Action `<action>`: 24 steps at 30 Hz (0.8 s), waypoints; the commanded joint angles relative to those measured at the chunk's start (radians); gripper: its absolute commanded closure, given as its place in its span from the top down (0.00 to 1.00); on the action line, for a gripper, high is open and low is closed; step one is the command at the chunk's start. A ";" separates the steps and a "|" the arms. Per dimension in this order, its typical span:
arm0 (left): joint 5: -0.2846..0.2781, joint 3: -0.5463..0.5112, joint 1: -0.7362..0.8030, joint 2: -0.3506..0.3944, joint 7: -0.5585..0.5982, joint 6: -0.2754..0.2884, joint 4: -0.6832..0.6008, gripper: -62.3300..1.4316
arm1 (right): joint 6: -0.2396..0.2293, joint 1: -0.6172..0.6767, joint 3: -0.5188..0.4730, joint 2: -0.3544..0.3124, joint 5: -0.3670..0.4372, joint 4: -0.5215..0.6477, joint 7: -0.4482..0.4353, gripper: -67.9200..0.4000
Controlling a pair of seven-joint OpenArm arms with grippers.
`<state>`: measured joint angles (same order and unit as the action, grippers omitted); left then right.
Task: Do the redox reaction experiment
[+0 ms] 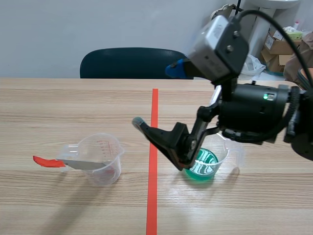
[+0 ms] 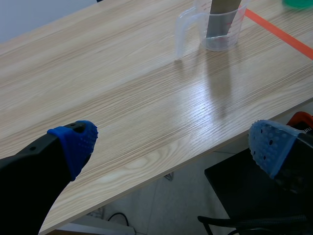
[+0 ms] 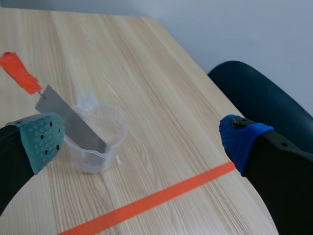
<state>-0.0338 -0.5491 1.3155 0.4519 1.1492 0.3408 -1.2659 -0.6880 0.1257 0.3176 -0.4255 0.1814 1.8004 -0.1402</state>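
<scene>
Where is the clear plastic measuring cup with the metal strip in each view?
Scene view: clear plastic measuring cup left of the orange-red tape line.
Left wrist view: cup ahead of the fingers, beside that line.
Right wrist view: cup ahead of the fingers, beyond that line.
Landmark: the tape line.

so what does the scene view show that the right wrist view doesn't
Only the scene view: the clear plastic cup of green liquid, partly hidden by the right gripper, and cardboard boxes at the back. Only the right wrist view: the dots on that gripper's grey-green and blue pads, fingers wide apart. Both: the clear plastic measuring cup holding a grey metal strip with a red end, the orange tape line, the dark blue chair, the wooden table.
</scene>
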 commanded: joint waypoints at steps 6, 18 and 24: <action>-0.058 -0.003 0.001 -0.020 0.014 0.012 -0.012 1.00 | 0.034 0.169 -0.122 -0.001 0.031 0.132 -0.015 1.00; -0.083 -0.003 0.001 -0.089 -0.071 0.013 -0.179 1.00 | 0.147 0.411 -0.282 -0.001 0.111 0.283 -0.015 1.00; -0.082 -0.003 0.001 -0.106 -0.127 0.013 -0.290 1.00 | 0.151 0.478 -0.328 0.005 0.119 0.302 -0.016 1.00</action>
<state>-0.1070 -0.5491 1.3155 0.3519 1.0130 0.3515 -1.5570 -0.5388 0.6064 0.0025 -0.4259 0.2890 2.0789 -0.1432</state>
